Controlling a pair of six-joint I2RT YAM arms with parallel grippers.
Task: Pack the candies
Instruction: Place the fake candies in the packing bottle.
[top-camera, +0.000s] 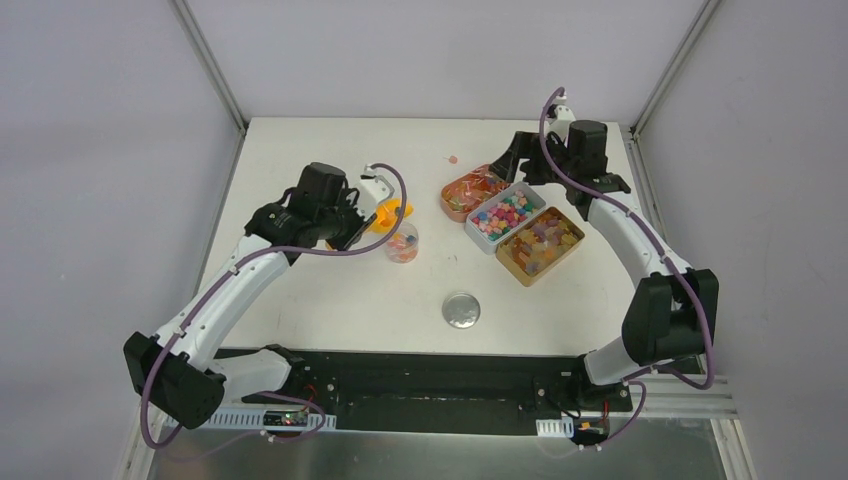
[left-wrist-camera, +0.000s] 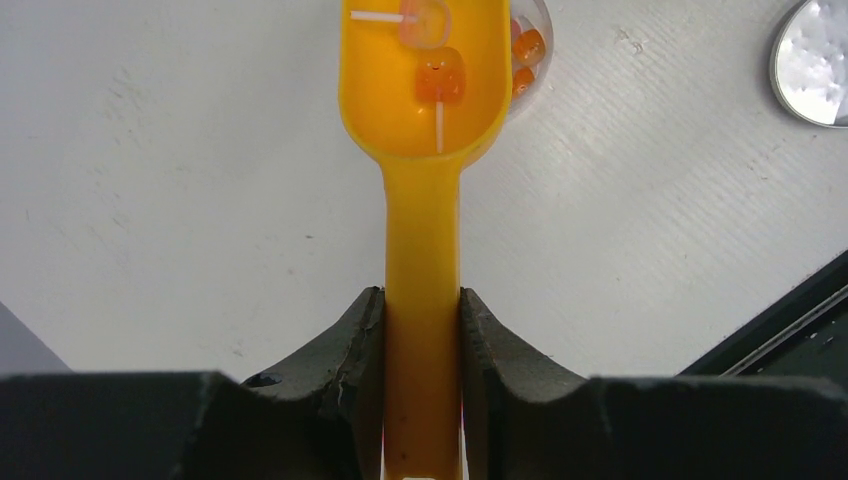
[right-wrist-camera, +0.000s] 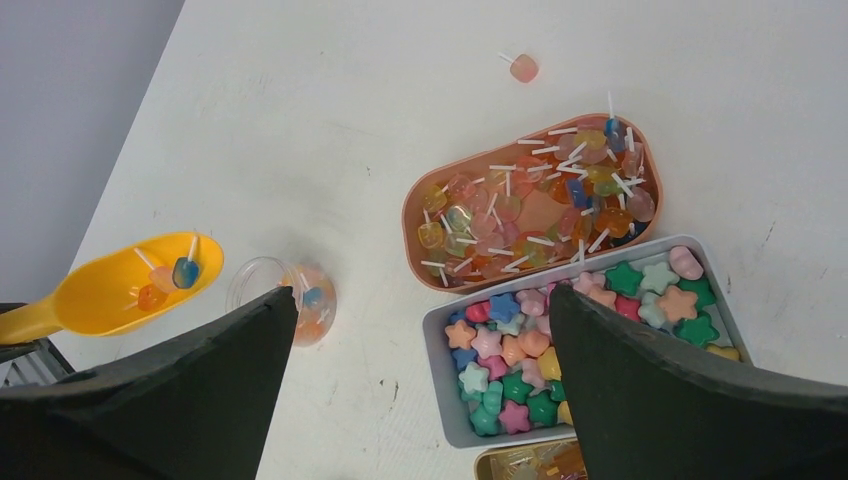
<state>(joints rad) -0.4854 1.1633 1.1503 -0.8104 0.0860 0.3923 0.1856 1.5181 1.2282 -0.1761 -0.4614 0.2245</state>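
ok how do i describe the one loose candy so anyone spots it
On the table's right half sit three candy trays. Beyond the peach oval tray, toward the far edge, a pinkish candy on a white stick lies alone. Only it rests on bare tabletop.

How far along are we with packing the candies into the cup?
Early. Done: the clear cup holds a few candies. In hand: the left gripper is shut on the orange scoop, carrying three stick candies beside the cup. Left: three trays look full, a stray candy lies on the table, the silver lid lies apart from the cup. The right gripper hangs open near the trays.
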